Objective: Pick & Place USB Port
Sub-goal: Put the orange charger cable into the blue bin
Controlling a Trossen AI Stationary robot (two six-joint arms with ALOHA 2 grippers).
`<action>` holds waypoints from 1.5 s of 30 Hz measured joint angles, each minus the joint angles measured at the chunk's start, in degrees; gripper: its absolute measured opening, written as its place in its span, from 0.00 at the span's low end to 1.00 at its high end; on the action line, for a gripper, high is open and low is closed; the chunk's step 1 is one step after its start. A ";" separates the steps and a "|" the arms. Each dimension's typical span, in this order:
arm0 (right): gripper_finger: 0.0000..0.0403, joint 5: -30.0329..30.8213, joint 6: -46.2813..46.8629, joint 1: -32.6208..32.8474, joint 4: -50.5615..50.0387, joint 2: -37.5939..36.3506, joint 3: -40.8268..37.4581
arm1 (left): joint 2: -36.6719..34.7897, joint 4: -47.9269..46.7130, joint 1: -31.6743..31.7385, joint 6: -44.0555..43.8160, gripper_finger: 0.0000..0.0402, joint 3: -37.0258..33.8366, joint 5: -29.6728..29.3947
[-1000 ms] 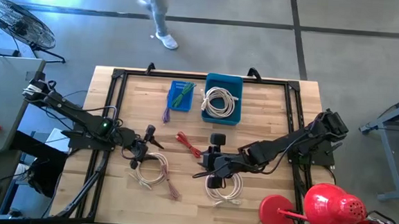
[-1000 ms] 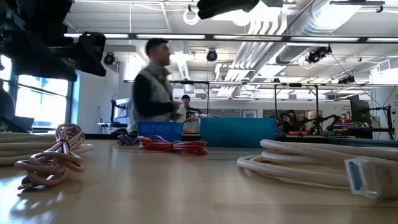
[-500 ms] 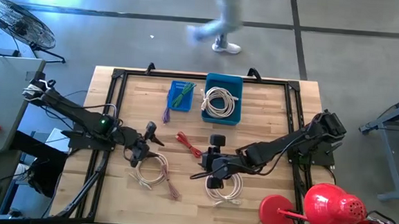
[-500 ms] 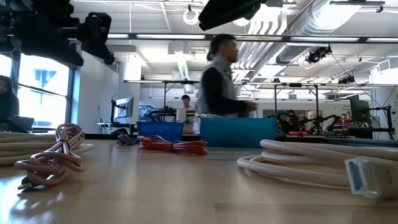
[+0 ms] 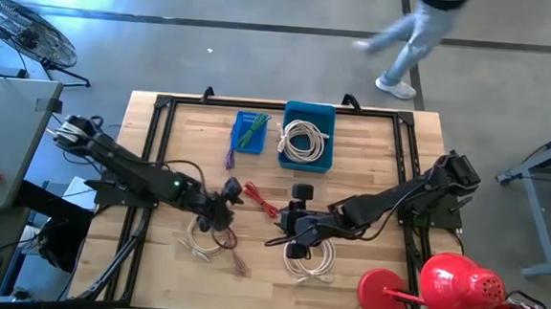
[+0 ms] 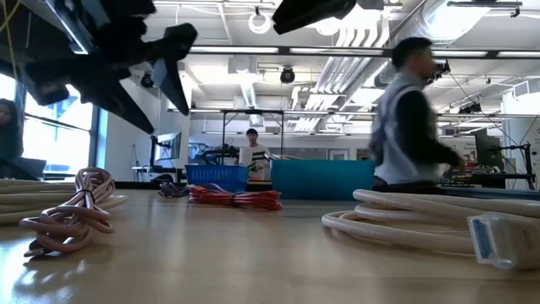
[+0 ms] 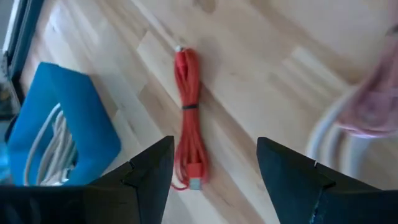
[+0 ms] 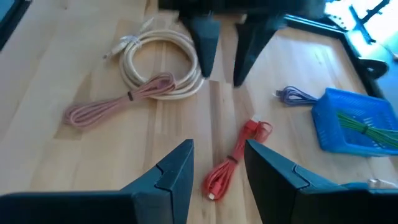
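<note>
A red USB cable (image 5: 259, 200), bundled with a tie, lies on the wooden table (image 5: 371, 160) between my two grippers. My left gripper (image 5: 226, 205) hovers just left of it, open. In the left wrist view the red cable (image 7: 189, 127) shows in the gap between its fingers (image 7: 214, 142), untouched. My right gripper (image 5: 280, 228) hangs open to the cable's right and nearer the front edge; its fingers (image 8: 219, 144) frame the cable (image 8: 229, 163) from above without touching. In the low view the left gripper (image 6: 164, 72) hangs well above the tabletop.
A pink cable on a white coil (image 5: 208, 237) lies below the left gripper, another white coil (image 5: 309, 260) under the right. At the far side stand a blue basket (image 5: 250, 131), a purple cable (image 5: 229, 156) and a blue bin (image 5: 306, 161) holding a white cable. A red desk lamp (image 5: 459, 286) sits front right. A person (image 5: 412, 38) walks behind the table.
My left gripper has moved toward the table's right edge, closer to the red cable, keeping about the same height and rolling as it went; it stays open. My right gripper kept still. A person has walked from left to right behind the table.
</note>
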 joint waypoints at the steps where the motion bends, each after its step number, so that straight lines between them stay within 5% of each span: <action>1: 0.33 1.14 0.68 0.16 -1.16 -0.58 0.00 | 1.36 0.03 0.00 0.10 0.55 0.72 -1.08; 8: 0.33 14.61 9.60 2.96 -12.58 -7.27 0.00 | 6.58 3.05 0.73 5.99 0.55 2.56 -7.32; 13: 0.33 19.05 15.89 5.70 -17.39 -11.05 0.02 | 7.13 5.22 6.41 8.85 0.55 2.58 1.38; 23: 0.33 21.42 17.05 8.35 -18.47 -11.71 0.02 | 8.23 6.29 19.11 10.53 0.55 2.78 18.87; 45: 0.33 20.95 20.68 8.38 -20.74 -11.66 0.02 | 25.73 1.29 21.38 10.14 0.55 12.22 22.96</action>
